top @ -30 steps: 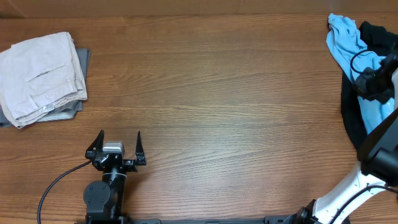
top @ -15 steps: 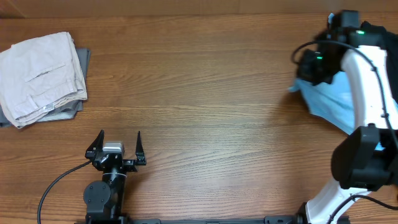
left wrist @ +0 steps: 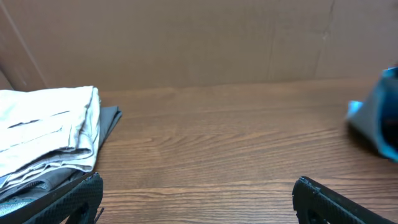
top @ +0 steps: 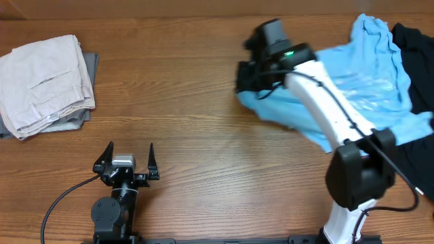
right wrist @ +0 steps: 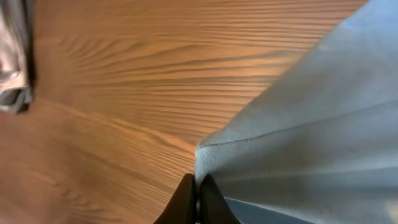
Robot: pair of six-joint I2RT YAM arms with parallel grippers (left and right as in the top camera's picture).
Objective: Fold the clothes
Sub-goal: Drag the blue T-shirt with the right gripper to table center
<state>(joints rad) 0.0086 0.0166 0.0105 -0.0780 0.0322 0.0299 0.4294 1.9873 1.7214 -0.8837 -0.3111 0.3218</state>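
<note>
While the right claw (right wrist: 198,198) pinches an edge of the light blue T-shirt (top: 369,85), stretched over the counter's (top: 196,102) far right side, the left claw (top: 130,152) rests gaping wide.

A wide brown wooden table (top: 196,88) with long grain lines fills the view from above. At its left side lies a folded pair of beige cotton trousers (top: 44,78). They sit on top of a folded grey cloth (top: 93,64), which peeks out on the right and at the bottom. Well apart, at the right edge of the table, lies a crumpled black cloth (top: 417,39). Behind the table stands a plain brown board wall (left wrist: 186,37).
</note>
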